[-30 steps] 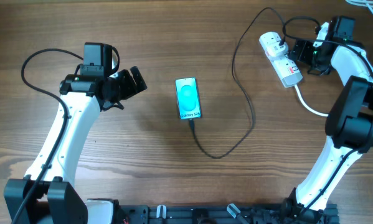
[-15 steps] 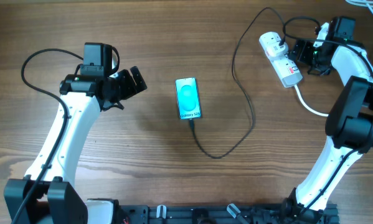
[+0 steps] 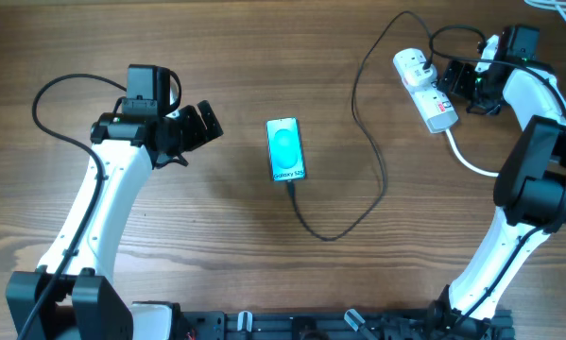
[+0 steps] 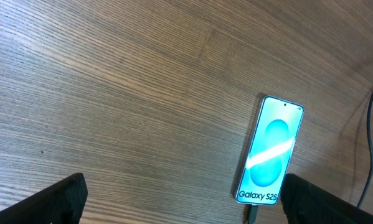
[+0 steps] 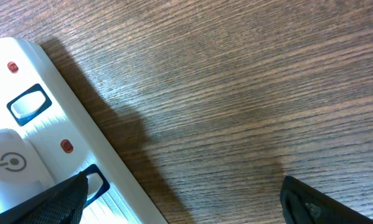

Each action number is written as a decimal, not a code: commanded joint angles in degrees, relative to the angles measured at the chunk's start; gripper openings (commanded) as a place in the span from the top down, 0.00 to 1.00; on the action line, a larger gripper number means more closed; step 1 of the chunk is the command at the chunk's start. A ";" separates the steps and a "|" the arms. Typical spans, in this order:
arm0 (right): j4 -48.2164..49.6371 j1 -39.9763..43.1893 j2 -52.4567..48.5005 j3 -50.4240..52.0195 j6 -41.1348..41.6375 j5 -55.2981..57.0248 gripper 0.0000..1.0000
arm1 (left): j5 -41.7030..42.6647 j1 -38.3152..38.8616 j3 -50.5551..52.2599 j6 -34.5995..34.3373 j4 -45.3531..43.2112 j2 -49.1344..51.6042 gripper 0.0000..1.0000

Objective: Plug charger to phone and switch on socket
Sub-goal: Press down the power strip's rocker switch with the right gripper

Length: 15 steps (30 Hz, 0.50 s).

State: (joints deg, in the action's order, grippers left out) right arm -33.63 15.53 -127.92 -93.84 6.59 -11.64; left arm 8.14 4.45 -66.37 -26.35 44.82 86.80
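nearest, the charger cable looped across the bench, and its tip looked seated in the lower edge of the phone, which lay flat mid-bench. the left hand hung beside it, fingers wide apart and empty. farthest, the right hand hovered at the socket, fingers apart, gripping nothing. nothing had shifted from the earlier frames, so the switching probably remained to be done.

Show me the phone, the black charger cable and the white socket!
phone (image 3: 285,149), overhead view, middle of its teal screen.
charger (image 3: 332,239), overhead view, bottom bend of its black cable.
socket (image 3: 435,106), overhead view, white body near its lower end.
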 commanded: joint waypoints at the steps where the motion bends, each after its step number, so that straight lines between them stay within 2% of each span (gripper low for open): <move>1: -2.03 -2.86 -1.51 1.73 -0.57 -2.08 0.01 | -0.52 0.31 0.04 0.46 0.00 0.42 0.00; 9: -2.73 -2.93 -3.52 1.73 -0.48 -0.55 0.01 | -0.52 0.31 0.04 0.46 0.00 0.42 0.00; 15: -4.00 -2.45 -0.63 -0.50 -0.55 9.66 0.00 | -0.52 0.31 0.04 0.46 0.00 0.42 0.00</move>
State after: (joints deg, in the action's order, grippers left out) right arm -35.18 14.44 -127.90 -94.70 7.29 -9.61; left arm 8.14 4.45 -66.37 -26.35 44.82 86.80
